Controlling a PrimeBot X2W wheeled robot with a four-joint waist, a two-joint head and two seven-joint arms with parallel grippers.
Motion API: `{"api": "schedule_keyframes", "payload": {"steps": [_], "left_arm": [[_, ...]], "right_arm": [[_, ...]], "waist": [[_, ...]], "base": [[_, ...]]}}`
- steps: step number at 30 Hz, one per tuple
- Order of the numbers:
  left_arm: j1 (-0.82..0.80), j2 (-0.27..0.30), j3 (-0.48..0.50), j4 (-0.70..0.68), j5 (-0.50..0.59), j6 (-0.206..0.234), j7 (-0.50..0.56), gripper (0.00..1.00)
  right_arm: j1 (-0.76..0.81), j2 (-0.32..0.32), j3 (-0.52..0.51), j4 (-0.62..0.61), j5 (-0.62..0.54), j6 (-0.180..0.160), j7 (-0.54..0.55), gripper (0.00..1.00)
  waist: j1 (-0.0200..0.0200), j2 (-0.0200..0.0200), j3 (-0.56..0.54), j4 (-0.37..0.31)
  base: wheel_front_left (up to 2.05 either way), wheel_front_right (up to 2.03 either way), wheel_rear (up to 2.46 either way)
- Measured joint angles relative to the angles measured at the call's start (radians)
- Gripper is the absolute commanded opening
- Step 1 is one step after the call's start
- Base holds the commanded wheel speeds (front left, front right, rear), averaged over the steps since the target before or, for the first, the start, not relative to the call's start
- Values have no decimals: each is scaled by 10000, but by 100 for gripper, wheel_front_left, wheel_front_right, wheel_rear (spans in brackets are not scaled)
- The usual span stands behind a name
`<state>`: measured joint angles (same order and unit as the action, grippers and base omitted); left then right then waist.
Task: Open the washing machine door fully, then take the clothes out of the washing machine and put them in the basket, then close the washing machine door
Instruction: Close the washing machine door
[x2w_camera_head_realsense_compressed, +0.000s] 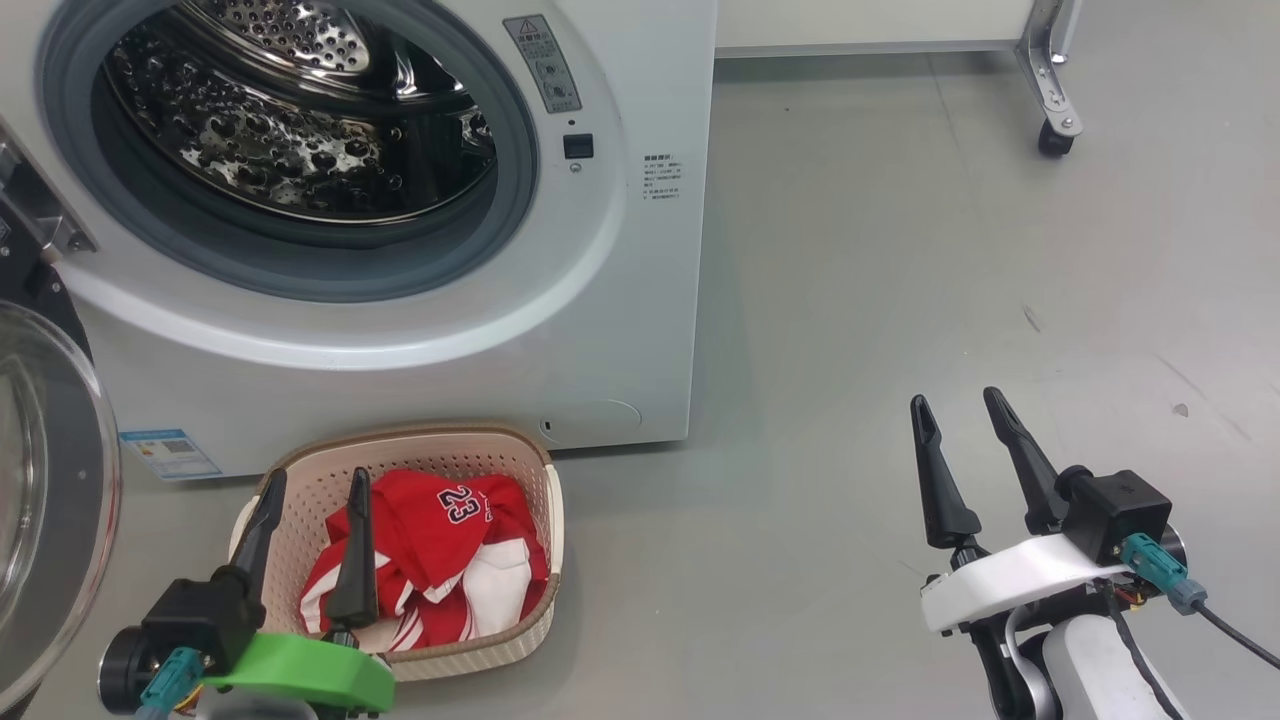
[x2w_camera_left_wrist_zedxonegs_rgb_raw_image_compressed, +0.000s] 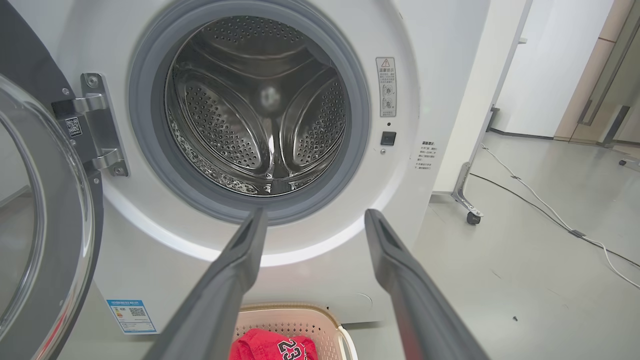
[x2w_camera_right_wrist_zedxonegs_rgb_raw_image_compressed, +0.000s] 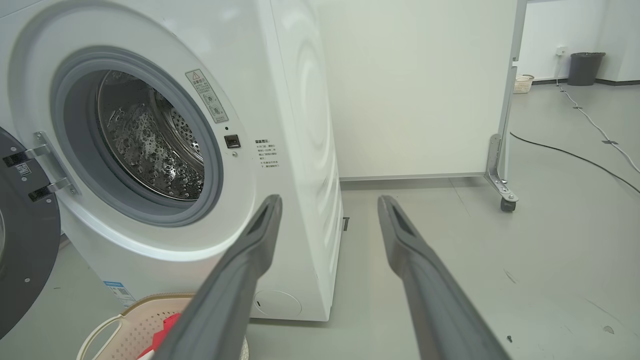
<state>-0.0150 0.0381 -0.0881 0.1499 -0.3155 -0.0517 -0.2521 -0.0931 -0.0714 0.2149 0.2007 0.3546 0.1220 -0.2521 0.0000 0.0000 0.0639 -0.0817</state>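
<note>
Left gripper (x2w_camera_head_realsense_compressed: 318, 478) is wide open with nothing in it, and the red jersey (x2w_camera_head_realsense_compressed: 440, 560) sits in the basket (x2w_camera_head_realsense_compressed: 452, 462) just below its fingers. Washer door (x2w_camera_head_realsense_compressed: 45, 480) hangs open off to its left; right gripper (x2w_camera_head_realsense_compressed: 955, 398) is open too, well clear of the basket.
</note>
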Motion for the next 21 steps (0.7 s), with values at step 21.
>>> {"api": "schedule_keyframes", "payload": {"steps": [21], "left_arm": [[1, 0, -6, 23, 121, 38, 0, 100]], "right_arm": [[-2, -2, 222, 182, 0, 0, 0, 100]], "waist": [[0, 0, -204, 35]], "base": [[-87, 87, 0]]}}
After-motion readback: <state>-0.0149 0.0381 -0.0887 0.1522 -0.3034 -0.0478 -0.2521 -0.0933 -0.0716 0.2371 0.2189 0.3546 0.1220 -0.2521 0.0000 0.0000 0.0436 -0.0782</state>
